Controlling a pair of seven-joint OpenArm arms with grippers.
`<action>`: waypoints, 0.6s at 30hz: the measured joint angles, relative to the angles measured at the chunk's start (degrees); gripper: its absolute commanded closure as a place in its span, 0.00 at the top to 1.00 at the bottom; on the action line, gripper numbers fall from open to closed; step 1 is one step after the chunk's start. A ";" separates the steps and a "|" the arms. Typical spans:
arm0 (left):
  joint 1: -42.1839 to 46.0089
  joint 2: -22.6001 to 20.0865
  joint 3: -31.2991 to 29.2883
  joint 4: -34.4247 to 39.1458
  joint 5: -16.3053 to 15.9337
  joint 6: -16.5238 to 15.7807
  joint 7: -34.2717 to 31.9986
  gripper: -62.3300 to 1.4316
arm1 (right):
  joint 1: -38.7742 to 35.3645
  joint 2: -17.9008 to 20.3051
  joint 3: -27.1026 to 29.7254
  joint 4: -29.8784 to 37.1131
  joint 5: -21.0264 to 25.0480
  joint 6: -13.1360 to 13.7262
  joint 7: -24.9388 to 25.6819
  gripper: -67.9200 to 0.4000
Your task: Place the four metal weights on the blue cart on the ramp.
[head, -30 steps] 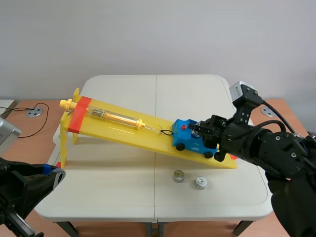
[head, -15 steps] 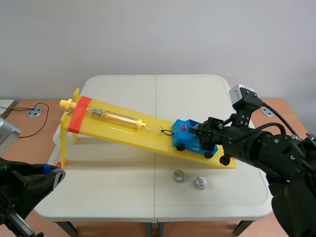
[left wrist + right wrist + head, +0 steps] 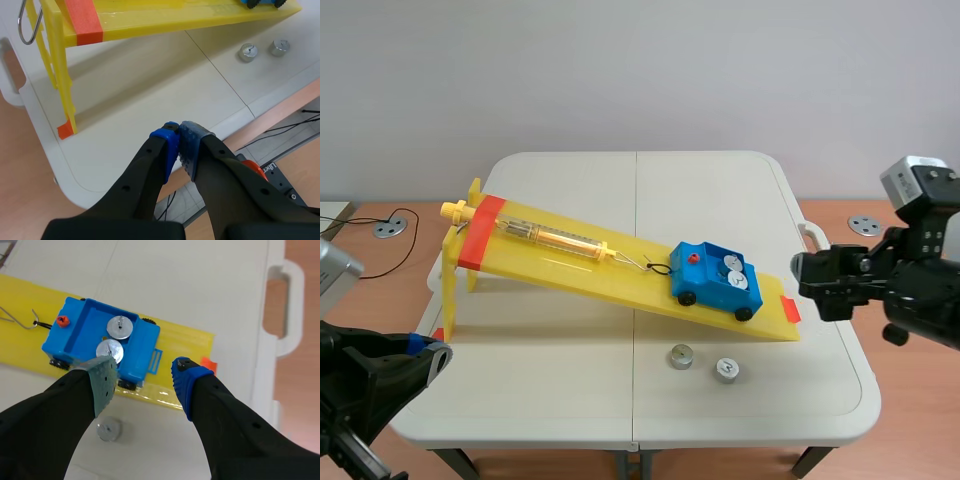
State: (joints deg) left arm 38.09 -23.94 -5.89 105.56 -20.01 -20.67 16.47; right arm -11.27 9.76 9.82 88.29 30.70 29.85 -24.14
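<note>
The blue cart [image 3: 717, 280] sits low on the yellow ramp [image 3: 570, 262], hooked to a spring scale. Two metal weights [image 3: 727, 264] [image 3: 738, 281] lie in its tray, seen from above in the right wrist view as two discs [image 3: 120, 326] [image 3: 109, 348] in the cart [image 3: 80, 335]. Two more weights [image 3: 681, 357] [image 3: 725, 370] rest on the table in front of the ramp's low end. My right gripper [image 3: 813, 286] [image 3: 144, 371] hangs open and empty, to the right of the cart and above it. My left gripper [image 3: 428, 352] [image 3: 179, 134] is shut on nothing over the table's near left corner.
A yellow spring scale [image 3: 555, 237] lies along the ramp, below a red tape band [image 3: 480, 232]. The ramp's tall legs [image 3: 55, 65] stand ahead of the left gripper. The two loose weights [image 3: 247, 51] [image 3: 280, 47] lie far from it. The table edge has a handle cutout [image 3: 282, 305].
My right arm has pulled back to the right, away from the cart. The two weights in the cart now show. The left arm is still.
</note>
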 measured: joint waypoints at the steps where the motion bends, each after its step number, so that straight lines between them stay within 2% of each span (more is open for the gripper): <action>1: 0.00 0.00 0.00 0.00 0.00 0.00 0.00 0.08 | -1.07 0.90 0.17 1.57 0.00 0.33 -0.02 0.40; 10: 0.00 0.00 0.00 0.00 0.00 0.00 0.00 0.08 | -10.51 7.61 0.24 15.15 0.17 1.51 -1.55 0.40; 18: 0.00 -0.02 0.00 0.00 0.00 0.00 0.00 0.08 | -14.21 7.85 -0.35 17.40 -0.57 1.51 -1.90 0.40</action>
State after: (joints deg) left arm 38.09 -23.97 -5.89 105.56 -20.01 -20.67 16.47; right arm -25.47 17.61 9.47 105.69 30.13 31.35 -26.04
